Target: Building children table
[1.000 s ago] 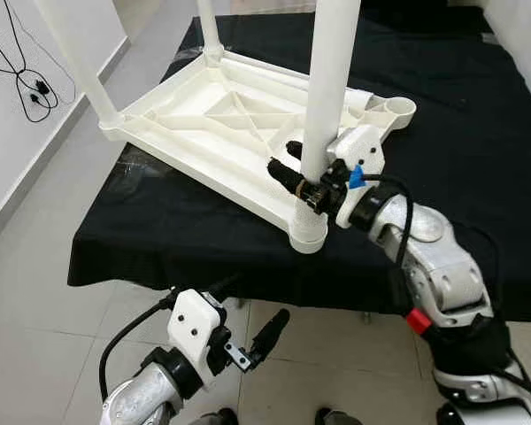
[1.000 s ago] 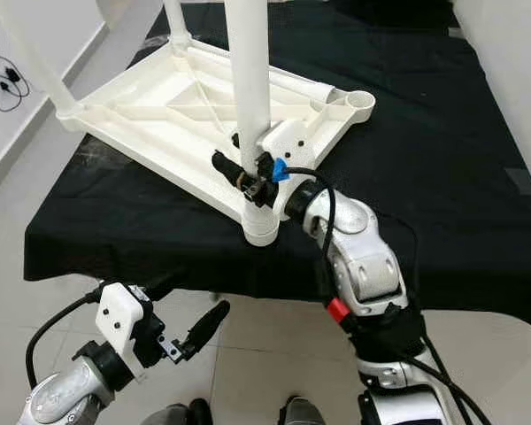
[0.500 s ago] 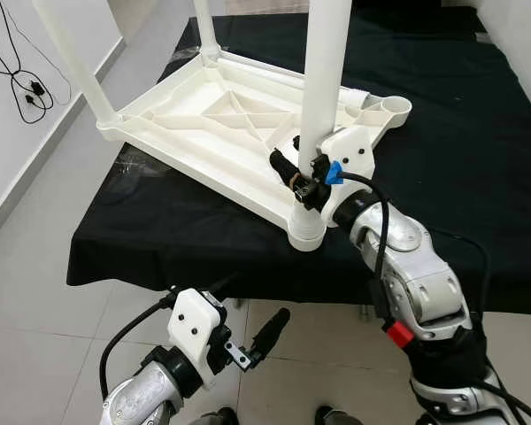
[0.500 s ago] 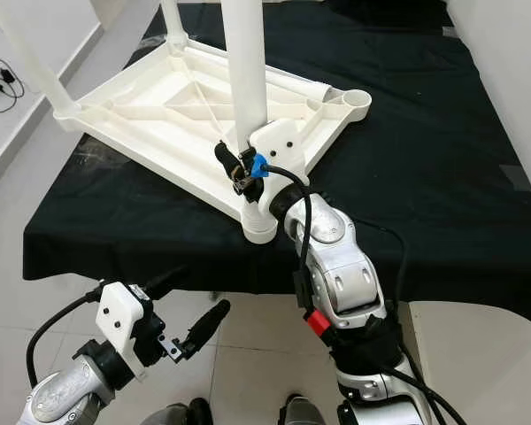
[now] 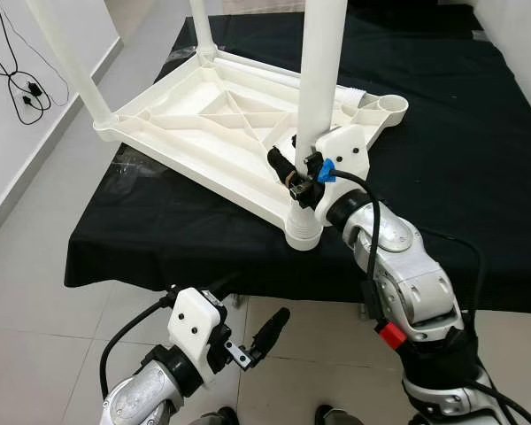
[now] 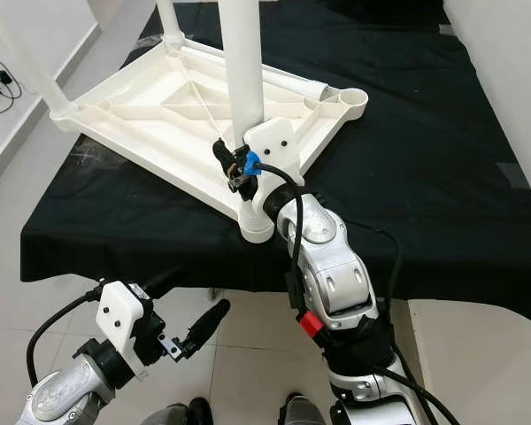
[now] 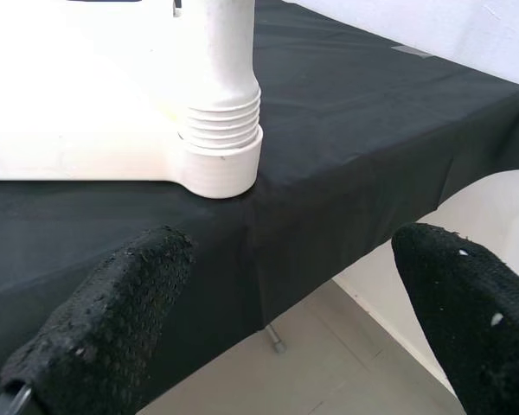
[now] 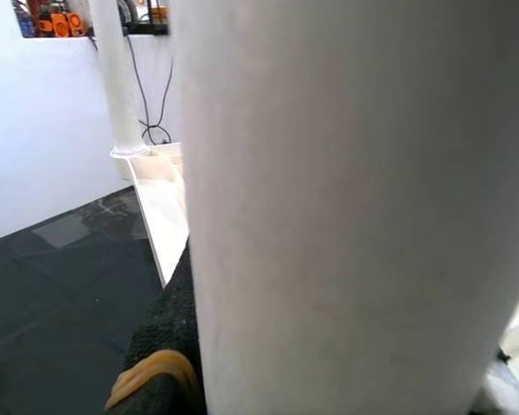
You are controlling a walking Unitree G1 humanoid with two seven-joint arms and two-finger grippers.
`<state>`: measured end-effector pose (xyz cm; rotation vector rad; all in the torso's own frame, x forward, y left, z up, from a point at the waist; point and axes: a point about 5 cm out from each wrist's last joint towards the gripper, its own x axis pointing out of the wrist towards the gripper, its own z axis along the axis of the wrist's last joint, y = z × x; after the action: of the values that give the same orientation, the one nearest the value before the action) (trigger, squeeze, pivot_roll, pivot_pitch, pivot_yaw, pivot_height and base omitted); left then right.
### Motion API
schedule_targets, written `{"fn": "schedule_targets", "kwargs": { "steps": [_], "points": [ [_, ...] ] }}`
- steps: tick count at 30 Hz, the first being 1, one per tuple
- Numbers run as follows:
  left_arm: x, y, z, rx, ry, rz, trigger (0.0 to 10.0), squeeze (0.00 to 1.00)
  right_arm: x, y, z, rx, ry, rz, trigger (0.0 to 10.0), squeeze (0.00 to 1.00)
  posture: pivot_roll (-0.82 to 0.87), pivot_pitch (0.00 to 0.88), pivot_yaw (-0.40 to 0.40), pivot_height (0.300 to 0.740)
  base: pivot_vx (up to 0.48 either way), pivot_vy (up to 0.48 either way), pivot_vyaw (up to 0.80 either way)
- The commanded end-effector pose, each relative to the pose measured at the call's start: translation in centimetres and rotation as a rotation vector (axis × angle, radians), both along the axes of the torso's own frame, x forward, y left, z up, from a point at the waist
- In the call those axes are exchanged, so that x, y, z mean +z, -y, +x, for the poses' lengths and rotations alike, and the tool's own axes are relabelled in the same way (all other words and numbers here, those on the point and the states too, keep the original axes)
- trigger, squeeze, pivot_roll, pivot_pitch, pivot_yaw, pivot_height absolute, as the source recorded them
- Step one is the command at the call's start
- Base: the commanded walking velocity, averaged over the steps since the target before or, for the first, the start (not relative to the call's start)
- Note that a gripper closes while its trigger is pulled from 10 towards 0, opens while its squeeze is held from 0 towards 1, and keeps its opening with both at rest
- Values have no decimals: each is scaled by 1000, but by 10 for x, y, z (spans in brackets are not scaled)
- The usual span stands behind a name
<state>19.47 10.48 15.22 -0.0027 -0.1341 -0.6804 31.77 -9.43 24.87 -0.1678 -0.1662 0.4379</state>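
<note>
Right jaws clamp white leg (image 5: 319, 88) | ribbed base, apparently socketed | tabletop (image 5: 203, 133) inverted

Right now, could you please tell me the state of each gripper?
Left gripper: open, holding nothing, below the table edge.
Right gripper: closed on the white table leg.

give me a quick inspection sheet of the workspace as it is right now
surface: black cloth covering a low platform
job's things: white tabletop lying upside down; three white legs stand in corner sockets, near leg threaded into its socket; far right socket empty
clutter: nothing seen
grippers: right gripper shut on the near leg; left gripper open, idle below the platform edge
cables: black cord by the wall
surroundings: tiled floor, white wall
</note>
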Motion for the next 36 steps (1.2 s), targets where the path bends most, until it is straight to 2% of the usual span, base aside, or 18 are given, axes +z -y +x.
{"fn": "schedule_targets", "kwargs": {
  "steps": [1, 6, 13, 22, 33, 34, 36],
  "points": [
    [-5, -2, -1, 5, -20, 2, 10000, 0, -60, 17, 7, -141, -290, -100, 10000, 0, -2, 271, 68, 740, 0, 0, 0],
    [-5, -2, 0, 6, -18, 1, 10000, 0, -59, 12, 7, -177, -299, -92, 10000, 0, -1, 274, 63, 740, 0, 0, 0],
    [-4, -2, 0, 10, -16, 0, 10000, 0, -56, 5, 5, -165, -290, -65, 10000, 0, 0, 275, 61, 740, 0, 0, 0],
    [-4, -3, 1, 11, -15, 0, 10000, 0, -50, 7, 5, -156, -246, -27, 10000, 0, -2, 281, 65, 740, 0, 0, 0],
    [-4, -4, 1, 11, -15, 4, 10000, 0, -51, 5, -1, -117, -228, -23, 10000, 0, 0, 281, 70, 740, 0, 0, 0],
    [-4, -4, 2, 11, -15, 4, 10000, 0, -50, 4, -2, -102, -216, -12, 10000, 1000, 1, 282, 71, 740, 0, 0, 0],
    [-4, -4, 2, 11, -15, 4, 10000, 0, -49, 3, -2, -98, -212, -8, 10000, 1000, 1, 282, 71, 740, 0, 0, 0]
  ]
}}
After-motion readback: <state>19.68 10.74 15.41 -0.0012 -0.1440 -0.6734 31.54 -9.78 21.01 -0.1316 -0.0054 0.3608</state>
